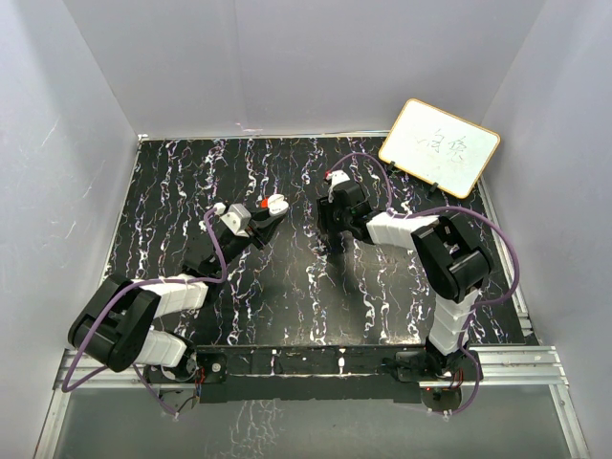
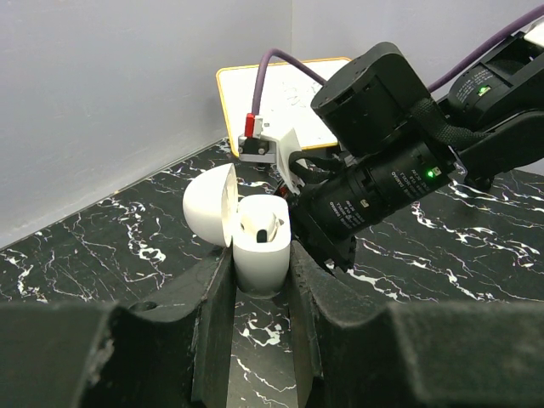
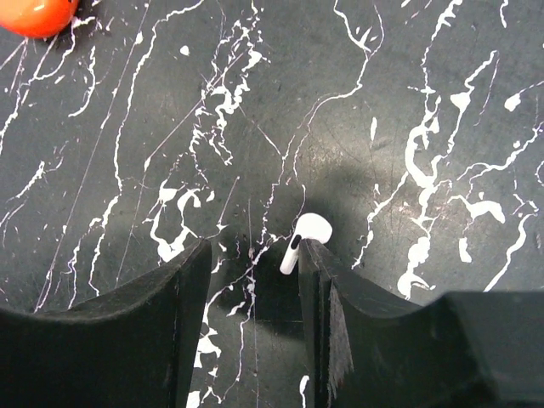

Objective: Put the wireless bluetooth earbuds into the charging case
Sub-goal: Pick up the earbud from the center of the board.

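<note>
Black marble-look table point(image 1: 287, 287) boxed in by plain white walls, so not much to distract here. Over on the left, the left gripper point(image 2: 262, 270) has its jaws pressed tight on the white charging case point(image 2: 259, 259). It's holding the case upright with the lid point(image 2: 208, 204) flipped open. Peeking inside, it looks like one bud point(image 2: 264, 228) is already seated in its well, though it's a bit small to swear by. Moving right, the right gripper point(image 3: 255, 280) is down at the table with its jaws spread, not pinching anything. A little white earbud point(image 3: 306, 231) lies on the marble in the gap, right up against one finger point(image 3: 357, 323) and apart from the other. There's an orange-red round thing point(image 3: 34, 13) in the corner of that wrist view, well away from it, and a whiteboard point(image 1: 440, 145) propped at the far right. My read: roughly halfway. The case is open and presented, with one piece probably in. What's left is closing on the loose one, carrying it across and dropping it stem-first into the free well. It's a tiny, slick part, so that pinch looks like the fiddly bit.
</note>
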`<state>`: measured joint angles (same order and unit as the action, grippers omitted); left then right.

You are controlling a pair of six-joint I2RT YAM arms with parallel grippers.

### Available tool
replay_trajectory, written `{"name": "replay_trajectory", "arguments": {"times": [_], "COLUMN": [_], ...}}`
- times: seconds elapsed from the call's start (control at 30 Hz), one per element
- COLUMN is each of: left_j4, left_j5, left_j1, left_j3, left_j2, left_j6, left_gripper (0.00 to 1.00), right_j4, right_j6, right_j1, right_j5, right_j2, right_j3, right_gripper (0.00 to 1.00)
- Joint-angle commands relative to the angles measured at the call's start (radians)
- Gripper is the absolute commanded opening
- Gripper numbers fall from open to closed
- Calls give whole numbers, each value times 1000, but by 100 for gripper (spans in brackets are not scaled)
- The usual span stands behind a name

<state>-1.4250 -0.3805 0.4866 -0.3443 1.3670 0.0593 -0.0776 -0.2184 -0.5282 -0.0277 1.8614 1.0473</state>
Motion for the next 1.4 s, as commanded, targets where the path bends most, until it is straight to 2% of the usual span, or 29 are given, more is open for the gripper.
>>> {"name": "replay_trajectory", "arguments": {"times": [0.0, 0.63, 0.87, 1.13, 1.37], "left_j4": [-26, -29, -28, -26, -28], "left_j5": [3, 2, 3, 4, 3], "left_j1": [-6, -5, -5, -5, -5], "left_j3": [-5, -7, -5, -4, -5], "left_j2": [-34, -29, -31, -34, -31], "left_j6": [-13, -13, -13, -14, -13], "left_gripper": [0, 0, 0, 0, 0], "right_j4": [-14, 50, 53, 55, 55], "right_j6": [-17, -62, -47, -33, -20], "right_j1": [0, -1, -1, -1, -1], "right_j5": [36, 170, 175, 170, 184], "right_j2": [9, 40, 39, 44, 39], "right_j3": [52, 88, 89, 95, 104], "right_gripper": [43, 33, 31, 21, 20]}}
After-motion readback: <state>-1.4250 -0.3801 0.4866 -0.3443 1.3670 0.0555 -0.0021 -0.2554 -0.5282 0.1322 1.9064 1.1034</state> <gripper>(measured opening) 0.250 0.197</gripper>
